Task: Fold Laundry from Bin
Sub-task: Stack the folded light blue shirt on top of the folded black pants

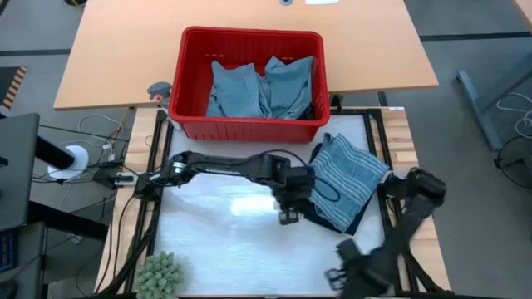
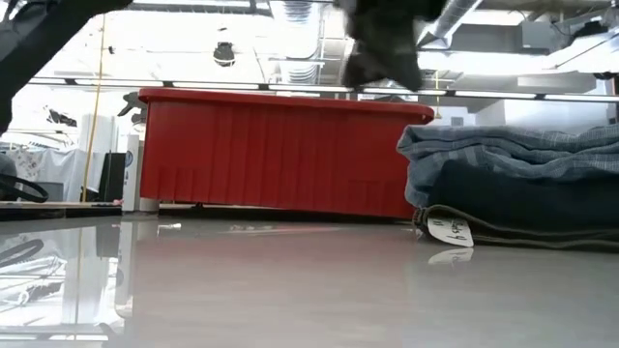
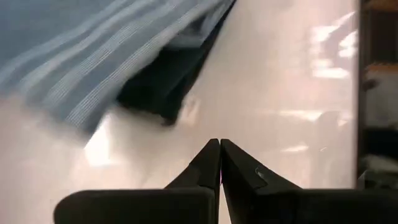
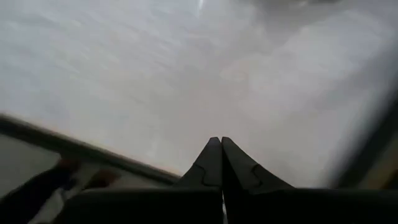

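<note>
White table (image 1: pixel 216 249): folded laundry (image 1: pixel 349 178), bin (image 1: pixel 249 123).

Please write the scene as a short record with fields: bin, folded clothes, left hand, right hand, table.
bin: red bin at the table's far side, light blue garments inside
folded clothes: striped grey-blue garment lying on a dark garment, on the table right of centre
left hand: left hand shut, empty, above the white table beside the folded pile
right hand: right hand shut, empty, at the table's near right corner
table: green spiky object at near left corner
</note>
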### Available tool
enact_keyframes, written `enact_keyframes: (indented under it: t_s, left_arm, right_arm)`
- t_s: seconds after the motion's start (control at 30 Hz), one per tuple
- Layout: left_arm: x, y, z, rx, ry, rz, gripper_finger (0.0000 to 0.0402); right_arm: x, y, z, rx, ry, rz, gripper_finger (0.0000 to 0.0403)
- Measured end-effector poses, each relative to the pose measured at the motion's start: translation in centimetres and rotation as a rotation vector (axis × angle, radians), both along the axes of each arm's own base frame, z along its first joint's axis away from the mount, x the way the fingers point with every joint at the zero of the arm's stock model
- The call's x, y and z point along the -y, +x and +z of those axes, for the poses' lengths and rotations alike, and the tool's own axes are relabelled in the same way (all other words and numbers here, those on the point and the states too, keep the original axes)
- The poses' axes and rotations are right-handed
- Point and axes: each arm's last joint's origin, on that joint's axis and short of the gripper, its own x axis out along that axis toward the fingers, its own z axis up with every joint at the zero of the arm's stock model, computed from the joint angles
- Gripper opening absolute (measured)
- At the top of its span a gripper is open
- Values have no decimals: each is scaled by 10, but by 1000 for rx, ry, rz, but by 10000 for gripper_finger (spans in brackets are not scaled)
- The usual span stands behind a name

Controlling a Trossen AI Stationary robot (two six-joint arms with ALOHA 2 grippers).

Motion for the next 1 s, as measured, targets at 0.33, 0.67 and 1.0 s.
enact_keyframes:
  t_s: [0.33, 0.67, 1.0]
  left_arm:
    - [-12, -97, 118, 67, 214, 84, 0]
    - [-26, -167, 187, 270, 375, 301, 0]
    - [-27, -184, 197, 284, 393, 273, 0]
  right_arm:
    - [44, 70, -71, -208, -187, -104, 18]
    - [95, 53, -94, -617, -248, -135, 18]
    - [144, 11, -81, -659, -244, -277, 18]
